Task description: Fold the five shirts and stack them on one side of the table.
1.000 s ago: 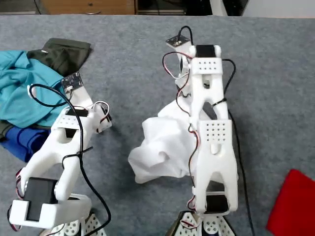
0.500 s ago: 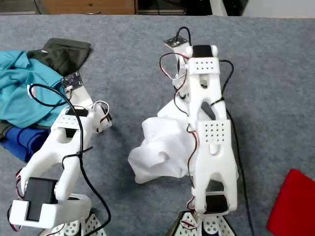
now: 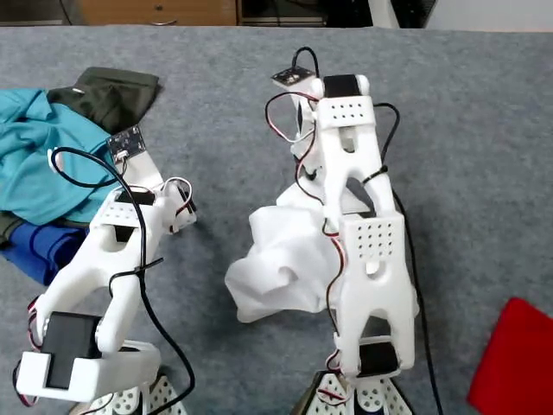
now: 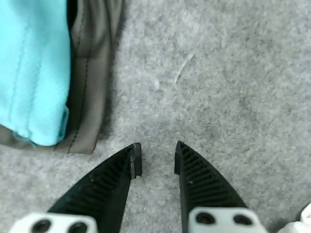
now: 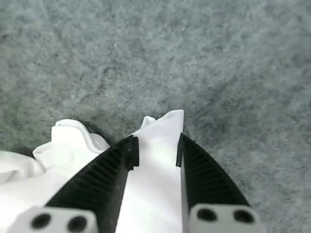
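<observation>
A crumpled white shirt (image 3: 281, 255) lies in the middle of the grey table, partly under my right arm (image 3: 350, 164). My right gripper (image 5: 155, 145) is part open around an edge of the white shirt (image 5: 158, 165), just above the table surface. A teal shirt (image 3: 34, 164), a dark olive shirt (image 3: 112, 93) and a blue shirt (image 3: 39, 246) are heaped at the left. My left gripper (image 4: 156, 158) hovers open over bare table beside the olive shirt (image 4: 92, 82) and teal shirt (image 4: 34, 68), with nothing between its fingers. A red shirt (image 3: 518, 363) sits at the near right corner.
The grey table (image 3: 467, 130) has free room at the far right and along the far edge. My left arm (image 3: 117, 233) stands between the shirt heap and the white shirt. Wooden furniture (image 3: 155, 10) borders the far side.
My right arm's wrist has swung to the left and a little farther across the table, its gripper now part open around the white shirt's edge. The left arm has kept still.
</observation>
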Motion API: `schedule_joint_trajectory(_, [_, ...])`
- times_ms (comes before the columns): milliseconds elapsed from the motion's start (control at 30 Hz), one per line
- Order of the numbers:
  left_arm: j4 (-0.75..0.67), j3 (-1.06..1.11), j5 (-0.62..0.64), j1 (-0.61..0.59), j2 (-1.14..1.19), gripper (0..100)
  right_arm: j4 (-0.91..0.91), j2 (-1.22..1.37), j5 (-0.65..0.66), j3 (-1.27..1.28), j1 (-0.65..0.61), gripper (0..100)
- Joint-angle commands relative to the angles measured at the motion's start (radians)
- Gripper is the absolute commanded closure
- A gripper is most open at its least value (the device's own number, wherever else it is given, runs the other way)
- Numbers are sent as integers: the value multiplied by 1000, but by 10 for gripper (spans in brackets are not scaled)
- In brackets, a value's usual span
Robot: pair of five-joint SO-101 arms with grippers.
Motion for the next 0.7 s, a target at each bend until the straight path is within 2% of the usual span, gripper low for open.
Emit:
schedule_joint_trajectory(0, [3, -48, 5, -9, -4, 875, 2, -47, 37, -4, -16, 912])
schedule_joint_trajectory(233, [3, -46, 5, -9, -4, 875, 0, -44, 54, 2, -12, 909])
schedule_joint_trajectory(467, [3, -44, 5, -9, -4, 875, 5, 36, 64, -38, -12, 696])
schedule_joint_trajectory(567, [3, -44, 5, -9, -4, 875, 9, 65, 78, -68, -13, 740])
schedule_joint_trajectory(667, [3, -44, 5, -9, -4, 875, 14, 65, 74, -88, -12, 868])
